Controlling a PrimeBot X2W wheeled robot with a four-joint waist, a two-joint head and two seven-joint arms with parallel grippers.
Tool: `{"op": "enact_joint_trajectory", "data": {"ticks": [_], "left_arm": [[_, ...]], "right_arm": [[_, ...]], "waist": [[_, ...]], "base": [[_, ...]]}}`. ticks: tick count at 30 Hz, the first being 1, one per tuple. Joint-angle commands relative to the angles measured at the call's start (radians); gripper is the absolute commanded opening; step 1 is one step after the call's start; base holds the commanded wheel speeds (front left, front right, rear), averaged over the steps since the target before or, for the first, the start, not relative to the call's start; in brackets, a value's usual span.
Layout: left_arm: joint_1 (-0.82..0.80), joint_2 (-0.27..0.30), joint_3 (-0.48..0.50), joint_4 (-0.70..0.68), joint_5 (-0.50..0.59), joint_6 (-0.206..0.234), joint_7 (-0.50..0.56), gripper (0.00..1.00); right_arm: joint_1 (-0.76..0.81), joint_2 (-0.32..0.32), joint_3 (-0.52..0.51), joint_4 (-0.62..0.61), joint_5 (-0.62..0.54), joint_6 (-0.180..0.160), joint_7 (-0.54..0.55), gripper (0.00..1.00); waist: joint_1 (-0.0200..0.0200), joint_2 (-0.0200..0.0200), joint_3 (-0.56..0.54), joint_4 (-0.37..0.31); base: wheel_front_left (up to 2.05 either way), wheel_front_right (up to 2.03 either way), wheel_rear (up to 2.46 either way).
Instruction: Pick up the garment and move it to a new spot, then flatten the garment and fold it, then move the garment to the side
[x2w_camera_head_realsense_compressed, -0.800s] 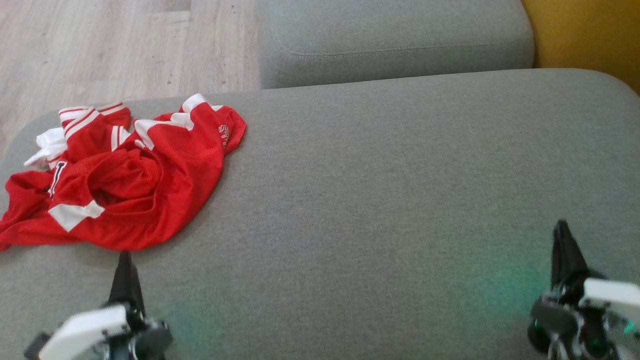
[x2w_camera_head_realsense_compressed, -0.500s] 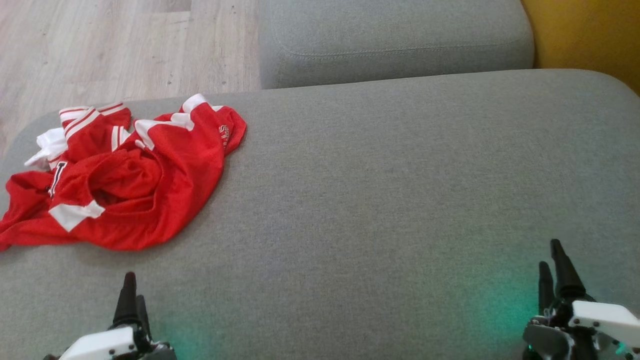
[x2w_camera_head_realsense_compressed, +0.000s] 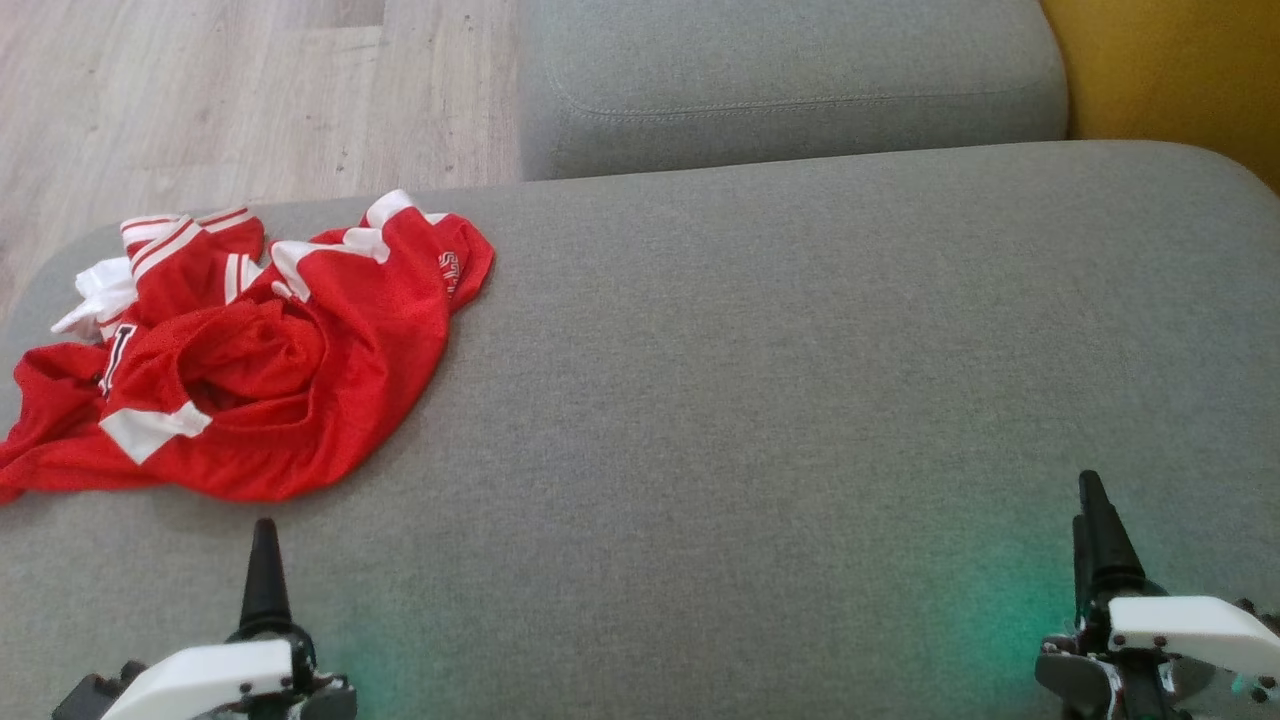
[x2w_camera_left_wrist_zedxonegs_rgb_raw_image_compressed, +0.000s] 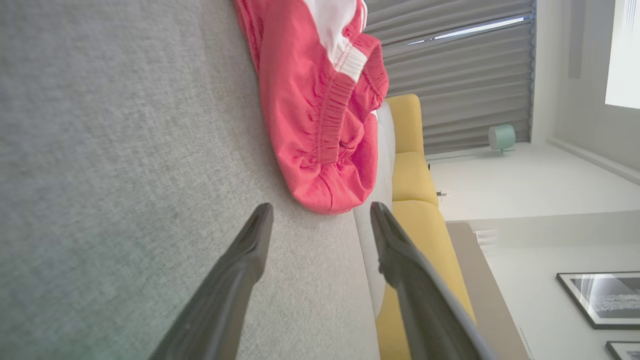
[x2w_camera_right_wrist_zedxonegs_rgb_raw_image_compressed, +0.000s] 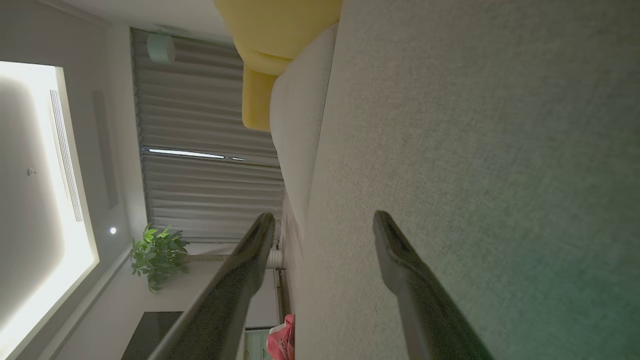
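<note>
Both our pairs of jaws stand wide, with nothing between them. In the left wrist view the two dark fingers of our left gripper (x2w_camera_left_wrist_zedxonegs_rgb_raw_image_compressed: 321, 209) spread apart over grey fabric, and the right wrist view shows our right gripper (x2w_camera_right_wrist_zedxonegs_rgb_raw_image_compressed: 322, 216) spread just as far over bare fabric.

From the head view, our left gripper (x2w_camera_head_realsense_compressed: 265, 545) sits at the lower left, its tip pointing up toward the near edge of the garment (x2w_camera_head_realsense_compressed: 260, 360), close to it but not touching. Our right gripper (x2w_camera_head_realsense_compressed: 1090, 500) sits at the lower right, well apart from the garment, beside a faint green glow (x2w_camera_head_realsense_compressed: 1000, 590) on the fabric.

The garment is red with white trim and a bit of dark lettering. It lies crumpled in a heap on the left part of the grey seat cushion (x2w_camera_head_realsense_compressed: 760, 380), reaching to the cushion's left edge. In the left wrist view we see the garment (x2w_camera_left_wrist_zedxonegs_rgb_raw_image_compressed: 320, 115) just past our fingertips, a gathered elastic band running across it. In the right wrist view a small red corner of the garment (x2w_camera_right_wrist_zedxonegs_rgb_raw_image_compressed: 282, 340) shows far off.

Beyond the seat cushion lies a second grey cushion (x2w_camera_head_realsense_compressed: 790, 80), with yellow upholstery (x2w_camera_head_realsense_compressed: 1170, 70) to its right and a pale wooden floor (x2w_camera_head_realsense_compressed: 200, 100) to its left.
</note>
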Motion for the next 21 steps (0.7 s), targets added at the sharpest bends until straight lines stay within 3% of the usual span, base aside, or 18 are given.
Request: {"op": "enact_joint_trajectory", "data": {"ticks": [1,21], "left_arm": [[-0.039,0.005,0.002,-0.046,0.048,0.006,-0.011,1.0],[-0.037,0.006,-0.053,-0.105,0.363,0.045,-0.07,1.0]], "right_arm": [[-0.056,-0.006,0.008,-0.04,-0.046,0.0,-0.012,1.0],[-0.061,-0.005,0.063,-0.11,-0.365,0.0,-0.071,1.0]], "waist": [[-0.0001,0.0,0.0,0.0],[-0.0001,0.0,-0.004,0.003]], "base": [[0.0,0.0,0.0],[0.0,0.0,0.0]]}}
